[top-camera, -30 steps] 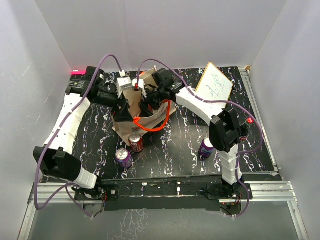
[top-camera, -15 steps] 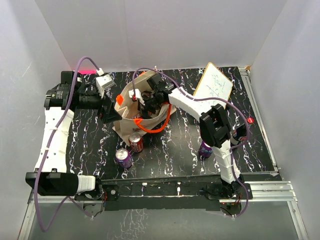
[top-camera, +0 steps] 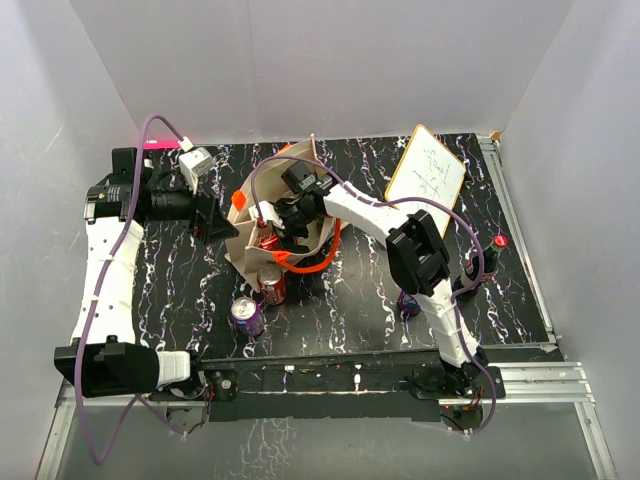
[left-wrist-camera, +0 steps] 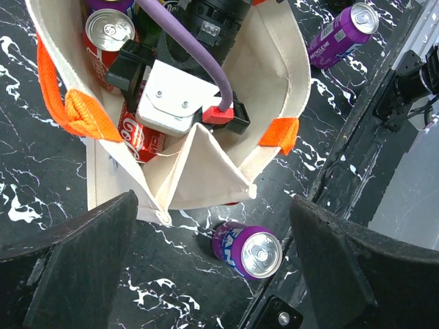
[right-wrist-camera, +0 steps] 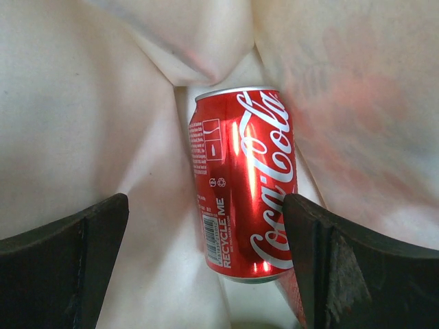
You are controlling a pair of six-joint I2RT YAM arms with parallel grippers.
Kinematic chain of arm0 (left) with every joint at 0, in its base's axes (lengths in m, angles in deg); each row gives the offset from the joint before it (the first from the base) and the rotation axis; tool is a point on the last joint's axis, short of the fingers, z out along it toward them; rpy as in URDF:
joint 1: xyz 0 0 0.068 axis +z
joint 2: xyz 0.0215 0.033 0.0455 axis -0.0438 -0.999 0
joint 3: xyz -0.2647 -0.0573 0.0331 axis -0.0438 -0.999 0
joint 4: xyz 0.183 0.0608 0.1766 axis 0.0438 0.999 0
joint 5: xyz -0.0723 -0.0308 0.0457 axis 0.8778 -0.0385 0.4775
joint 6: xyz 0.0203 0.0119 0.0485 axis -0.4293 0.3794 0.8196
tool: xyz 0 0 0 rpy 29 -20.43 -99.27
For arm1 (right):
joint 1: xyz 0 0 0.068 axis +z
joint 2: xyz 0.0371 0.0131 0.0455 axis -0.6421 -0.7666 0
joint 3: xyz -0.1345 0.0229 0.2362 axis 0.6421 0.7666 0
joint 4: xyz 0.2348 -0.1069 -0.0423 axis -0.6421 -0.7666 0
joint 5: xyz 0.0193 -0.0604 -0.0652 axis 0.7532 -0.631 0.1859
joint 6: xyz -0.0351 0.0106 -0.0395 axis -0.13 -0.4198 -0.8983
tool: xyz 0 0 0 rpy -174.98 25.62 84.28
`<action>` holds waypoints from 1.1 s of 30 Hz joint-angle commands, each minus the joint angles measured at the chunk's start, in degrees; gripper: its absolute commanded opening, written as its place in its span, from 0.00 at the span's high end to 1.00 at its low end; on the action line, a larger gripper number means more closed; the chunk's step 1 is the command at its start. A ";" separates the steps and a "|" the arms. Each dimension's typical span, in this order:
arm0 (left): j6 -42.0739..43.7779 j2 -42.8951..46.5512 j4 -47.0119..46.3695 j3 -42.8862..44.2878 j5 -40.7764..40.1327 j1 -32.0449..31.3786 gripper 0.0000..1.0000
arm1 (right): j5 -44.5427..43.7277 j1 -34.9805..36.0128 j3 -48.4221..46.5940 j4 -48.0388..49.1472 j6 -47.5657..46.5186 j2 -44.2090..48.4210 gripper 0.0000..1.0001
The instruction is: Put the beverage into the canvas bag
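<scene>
The beige canvas bag [top-camera: 246,232] with orange handles [top-camera: 318,252] stands open at the table's middle-left; it also shows in the left wrist view [left-wrist-camera: 274,75]. My right gripper [top-camera: 274,222] reaches down inside it, jaws open. Between its fingers lies a red Coca-Cola can [right-wrist-camera: 243,185] on the bag's canvas floor, close against the right finger [right-wrist-camera: 357,267]. In the left wrist view a second red can [left-wrist-camera: 110,31] stands upright in the bag beside the right gripper's white body [left-wrist-camera: 175,103]. My left gripper [top-camera: 212,216] is open and empty, just left of the bag.
A red can [top-camera: 271,285] and a purple Fanta can [top-camera: 247,316] stand on the table in front of the bag; the Fanta can also shows in the left wrist view [left-wrist-camera: 248,251]. Another purple can [top-camera: 409,299] sits by the right arm. A white board [top-camera: 427,165] leans at the back right.
My left gripper has pulled back to the left, away from the bag's rim. My right gripper has gone deeper into the bag.
</scene>
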State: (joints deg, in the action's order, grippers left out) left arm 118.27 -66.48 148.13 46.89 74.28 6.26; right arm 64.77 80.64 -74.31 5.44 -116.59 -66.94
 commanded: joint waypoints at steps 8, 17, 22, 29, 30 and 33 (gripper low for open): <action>-1.58 1.06 -0.59 0.49 3.29 1.66 0.09 | -6.26 1.00 -0.41 -2.71 -4.59 -3.48 0.00; -1.86 0.41 -0.90 0.46 3.86 1.70 0.09 | -8.43 1.25 -1.68 -4.83 -5.70 -5.42 0.00; -1.86 0.10 -0.60 0.68 3.88 1.70 0.09 | -9.64 1.35 0.54 -6.24 -7.69 -6.06 0.00; -1.82 0.15 -0.85 0.11 3.80 1.70 0.09 | -10.30 1.34 3.48 -5.64 -7.58 -7.01 0.00; -1.78 0.21 -0.80 0.07 3.79 1.83 0.09 | -10.56 1.33 3.66 -5.67 -7.43 -7.29 0.00; -1.77 0.41 -0.65 0.20 3.40 1.81 0.09 | -11.27 1.35 4.34 -5.73 -7.32 -7.99 0.00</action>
State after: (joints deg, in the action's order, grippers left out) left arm 116.76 -66.61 146.99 46.79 75.83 7.66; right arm 57.71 82.12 -73.59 7.73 -124.59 -70.04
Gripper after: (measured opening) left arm 0.912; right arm 0.996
